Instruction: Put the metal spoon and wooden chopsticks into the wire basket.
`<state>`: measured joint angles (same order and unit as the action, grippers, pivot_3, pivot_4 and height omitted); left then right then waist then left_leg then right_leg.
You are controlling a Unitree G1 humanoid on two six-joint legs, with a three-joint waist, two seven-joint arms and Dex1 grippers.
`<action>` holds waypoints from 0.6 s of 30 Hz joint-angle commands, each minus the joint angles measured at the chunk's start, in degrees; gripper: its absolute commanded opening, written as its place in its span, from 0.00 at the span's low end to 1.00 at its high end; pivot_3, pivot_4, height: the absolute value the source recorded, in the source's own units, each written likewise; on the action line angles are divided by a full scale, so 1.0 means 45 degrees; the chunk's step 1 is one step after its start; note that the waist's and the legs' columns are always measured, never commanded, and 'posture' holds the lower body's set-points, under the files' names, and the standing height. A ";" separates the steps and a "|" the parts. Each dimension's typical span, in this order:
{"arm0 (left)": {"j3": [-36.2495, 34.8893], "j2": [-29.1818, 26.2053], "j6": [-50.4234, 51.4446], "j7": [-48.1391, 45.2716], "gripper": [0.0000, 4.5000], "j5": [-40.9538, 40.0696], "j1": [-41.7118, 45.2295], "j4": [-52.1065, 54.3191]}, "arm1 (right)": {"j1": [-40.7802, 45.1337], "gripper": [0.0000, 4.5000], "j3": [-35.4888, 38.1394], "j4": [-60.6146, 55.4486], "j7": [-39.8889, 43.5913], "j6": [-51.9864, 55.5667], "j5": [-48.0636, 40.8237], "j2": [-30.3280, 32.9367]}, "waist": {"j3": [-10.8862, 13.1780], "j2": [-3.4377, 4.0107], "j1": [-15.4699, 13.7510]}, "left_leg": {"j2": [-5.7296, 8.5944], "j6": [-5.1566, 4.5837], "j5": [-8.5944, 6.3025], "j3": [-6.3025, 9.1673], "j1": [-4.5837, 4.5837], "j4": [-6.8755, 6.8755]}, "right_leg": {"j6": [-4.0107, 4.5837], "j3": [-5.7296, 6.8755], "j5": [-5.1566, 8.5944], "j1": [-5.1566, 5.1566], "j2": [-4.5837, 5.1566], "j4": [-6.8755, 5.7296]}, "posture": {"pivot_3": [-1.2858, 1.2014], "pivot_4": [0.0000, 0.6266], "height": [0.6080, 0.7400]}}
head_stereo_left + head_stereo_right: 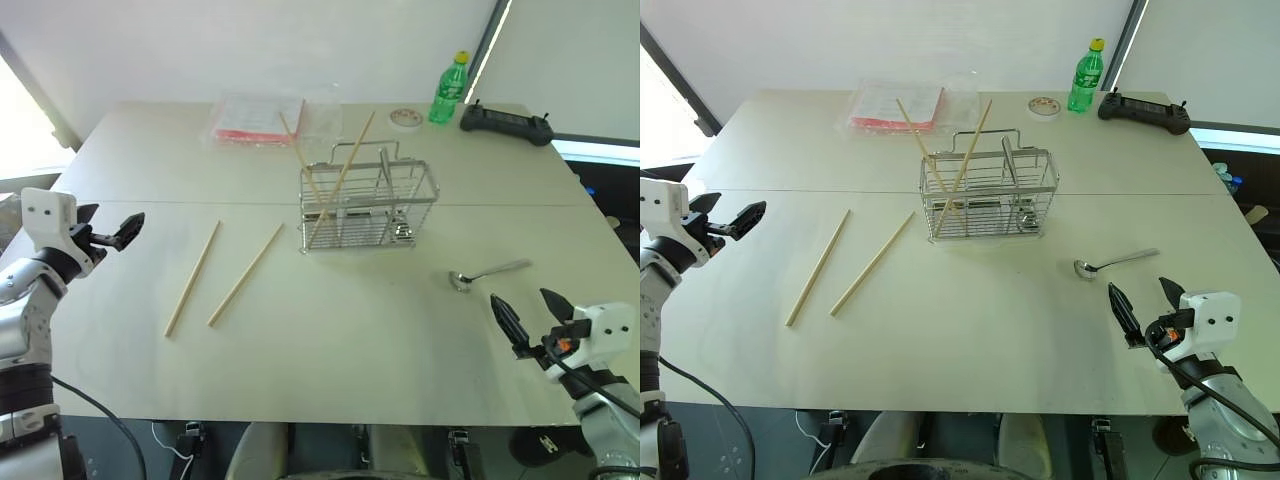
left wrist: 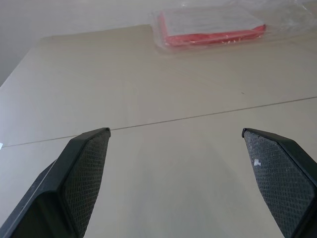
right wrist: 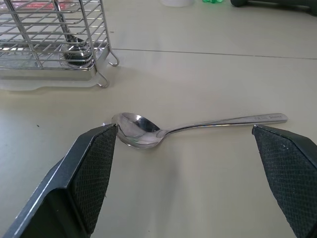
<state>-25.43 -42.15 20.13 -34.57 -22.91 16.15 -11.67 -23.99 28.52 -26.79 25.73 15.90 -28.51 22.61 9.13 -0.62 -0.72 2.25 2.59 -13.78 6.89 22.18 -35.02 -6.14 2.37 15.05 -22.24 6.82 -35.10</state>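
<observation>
No legible text, labels or numbers.

spoon (image 1: 487, 272) right of basket (image 1: 368, 208)

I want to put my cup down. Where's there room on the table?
Bare spots: between the chopsticks lying flat and the spoon, in front of the basket; also left of the packet. The back edge is crowded: packet, tape, bottle, controller.

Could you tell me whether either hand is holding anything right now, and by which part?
Nothing is held: the left hand and right hand are both open and empty.
</observation>
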 commanded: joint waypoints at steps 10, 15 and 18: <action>0.0083 -0.0156 -0.0055 0.0041 1.00 0.0130 0.0288 0.0072 | -0.0130 0.99 0.0454 -0.0304 0.0034 -0.0331 -0.0224 -0.0012 | -0.0004 -0.0008 -0.0001 | -0.0002 0.0000 0.0000 -0.0013 -0.0001 0.0000 | 0.0001 -0.0010 -0.0005 -0.0006 -0.0001 -0.0001 | 0.52 0.24 0.95; 0.0186 -0.0222 -0.0052 0.0048 1.00 0.0171 0.0386 -0.0031 | -0.0066 0.99 0.0515 -0.0257 0.0002 -0.0320 -0.0196 0.0012 | -0.0005 -0.0010 0.0000 | -0.0002 0.0000 0.0000 -0.0020 -0.0002 -0.0001 | 0.0001 -0.0014 -0.0006 -0.0008 0.0000 -0.0001 | 0.52 0.24 0.95; 0.0266 -0.0287 -0.0121 0.0002 1.00 0.0215 0.0429 -0.0129 | -0.0084 0.99 0.0483 -0.0260 -0.0005 -0.0343 -0.0140 -0.0055 | -0.0006 -0.0011 0.0001 | -0.0002 0.0000 0.0000 -0.0023 -0.0001 0.0000 | 0.0000 -0.0016 -0.0007 -0.0011 -0.0001 -0.0001 | 0.52 0.24 0.95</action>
<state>-23.65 -42.15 19.91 -34.59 -22.26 16.69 -12.83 -24.33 29.55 -26.79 25.72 15.87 -28.50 22.53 9.10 -0.67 -0.72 2.24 2.59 -13.78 6.79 22.17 -35.02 -6.14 2.30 15.02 -22.29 6.81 -35.10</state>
